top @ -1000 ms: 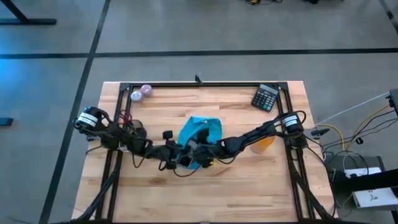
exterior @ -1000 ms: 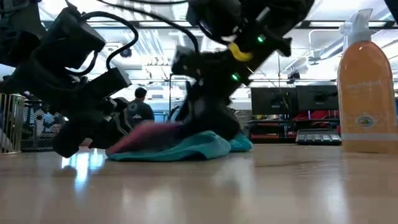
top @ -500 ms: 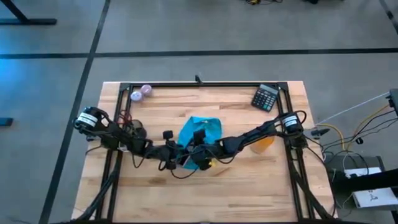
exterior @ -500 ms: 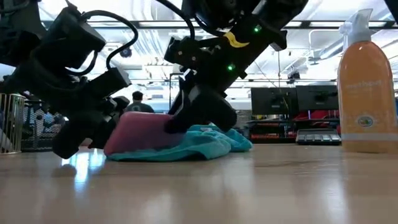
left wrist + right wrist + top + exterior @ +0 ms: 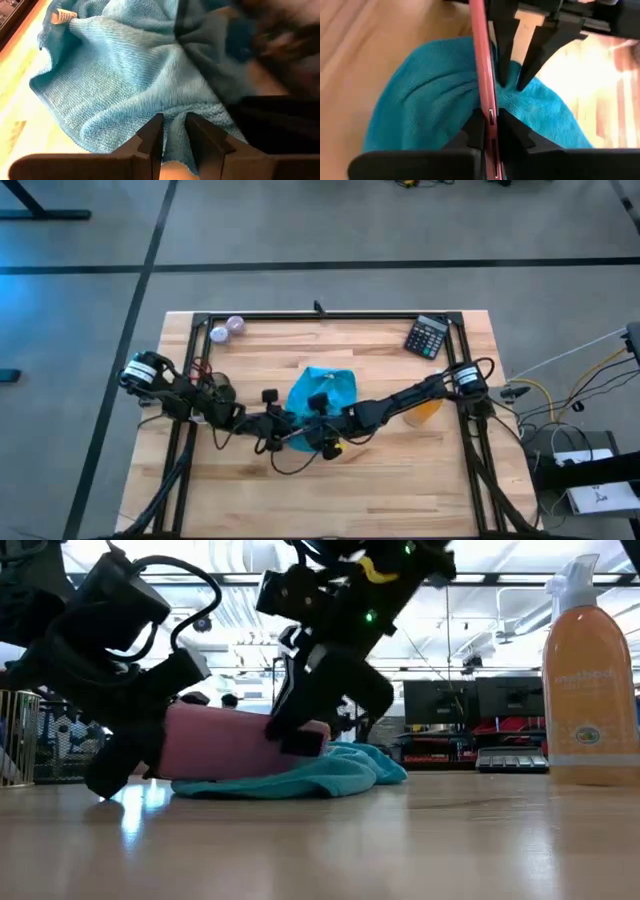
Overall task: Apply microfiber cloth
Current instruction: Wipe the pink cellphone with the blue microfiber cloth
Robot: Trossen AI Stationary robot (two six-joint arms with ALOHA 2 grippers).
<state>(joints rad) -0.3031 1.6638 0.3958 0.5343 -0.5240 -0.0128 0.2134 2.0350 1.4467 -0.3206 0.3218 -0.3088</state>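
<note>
Between my two end effectors at mid-counter (image 5: 400, 470), I see the right end effector (image 5: 490, 131) clamped on a pink phone's (image 5: 235, 740) edge, just above the crumpled microfiber cloth (image 5: 322, 388), whose fold the left end effector (image 5: 173, 137) pinches.

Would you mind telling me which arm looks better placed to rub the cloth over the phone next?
Probably the left. Its gripper already pinches a fold of the soft teal-blue microfiber cloth on the table. The right gripper is occupied, jaws clamped on the thin pink-cased phone held on edge above the cloth.
</note>
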